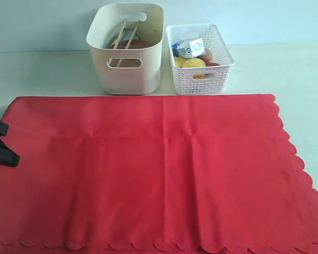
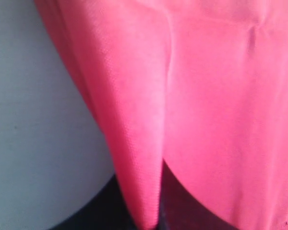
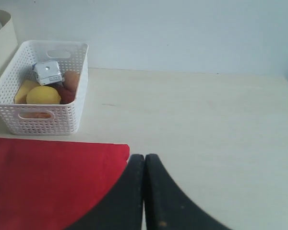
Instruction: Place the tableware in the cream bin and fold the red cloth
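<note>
My left gripper (image 2: 154, 218) is pinched shut on the red cloth (image 1: 164, 169). From my wrist I see a raised ridge of fabric running down between the dark fingers, with the rest of the sheet falling away to one side. The cloth itself lies spread flat across the near part of the table (image 1: 42, 74), and my left arm comes in low at its left edge, so only the tip shows from outside. My right gripper (image 3: 144, 191) has its jaws pressed together on nothing. It hangs over bare table just off a corner of the cloth, tilted to look towards the back. I judge the folding step has begun, because no tableware shows on the cloth or the table. Next I reckon I must lift the pinched edge and carry it across to the far side. My right gripper should first part its jaws and take hold of the cloth too, or the fold may go askew. Further back stands the cream bin (image 1: 128, 79), with chopsticks (image 1: 122, 34) leaning inside and a brown plate (image 1: 130, 46) below them. Just beside it is the white basket (image 1: 201, 82), holding a lemon (image 1: 193, 63) and a milk carton (image 1: 188, 47).
</note>
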`<state>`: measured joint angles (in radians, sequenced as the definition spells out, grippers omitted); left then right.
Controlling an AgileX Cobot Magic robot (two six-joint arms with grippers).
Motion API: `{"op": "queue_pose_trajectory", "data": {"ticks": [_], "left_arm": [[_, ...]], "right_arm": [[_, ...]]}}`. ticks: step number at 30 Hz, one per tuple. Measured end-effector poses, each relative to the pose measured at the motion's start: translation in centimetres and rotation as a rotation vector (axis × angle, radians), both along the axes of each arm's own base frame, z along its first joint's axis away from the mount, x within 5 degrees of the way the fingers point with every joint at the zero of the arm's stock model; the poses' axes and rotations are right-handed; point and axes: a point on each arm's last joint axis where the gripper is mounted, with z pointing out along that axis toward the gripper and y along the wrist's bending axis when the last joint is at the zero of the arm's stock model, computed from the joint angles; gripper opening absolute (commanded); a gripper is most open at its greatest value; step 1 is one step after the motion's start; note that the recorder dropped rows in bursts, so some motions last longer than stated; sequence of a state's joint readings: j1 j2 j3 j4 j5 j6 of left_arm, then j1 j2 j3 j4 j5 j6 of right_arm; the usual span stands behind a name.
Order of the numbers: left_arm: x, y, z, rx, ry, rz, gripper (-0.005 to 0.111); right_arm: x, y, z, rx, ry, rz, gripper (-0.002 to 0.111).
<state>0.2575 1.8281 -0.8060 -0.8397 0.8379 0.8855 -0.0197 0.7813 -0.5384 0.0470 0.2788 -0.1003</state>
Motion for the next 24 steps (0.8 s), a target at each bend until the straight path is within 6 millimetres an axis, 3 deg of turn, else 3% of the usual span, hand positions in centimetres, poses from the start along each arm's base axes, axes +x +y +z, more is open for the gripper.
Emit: {"op": "queue_pose_trajectory", "data": {"ticks": [6, 9, 14, 20, 24], "left_arm": [[-0.5, -0.4, 2.7, -0.014, -0.061, -0.024, 0.0], [-0.8, -0.5, 3.5, -0.011, -0.06, -0.025, 0.0], [-1.6, -0.1, 3.3, 0.045, 0.024, -0.039, 0.0], [-1.8, 0.0, 3.4, 0.054, 0.042, -0.04, 0.0], [-1.9, 0.0, 3.9, 0.063, 0.028, -0.04, 0.0]], "right_arm": [[0.4, 0.0, 0.3, 0.027, -0.048, -0.013, 0.0], [0.3, 0.2, -0.4, 0.207, 0.029, -0.075, 0.0], [1.8, 1.9, -4.2, 0.304, 0.36, 0.052, 0.0], [4.3, 2.9, -8.3, 0.344, 0.587, 0.154, 0.0], [6.3, 3.7, -10.0, 0.327, 0.68, 0.194, 0.0]]}}
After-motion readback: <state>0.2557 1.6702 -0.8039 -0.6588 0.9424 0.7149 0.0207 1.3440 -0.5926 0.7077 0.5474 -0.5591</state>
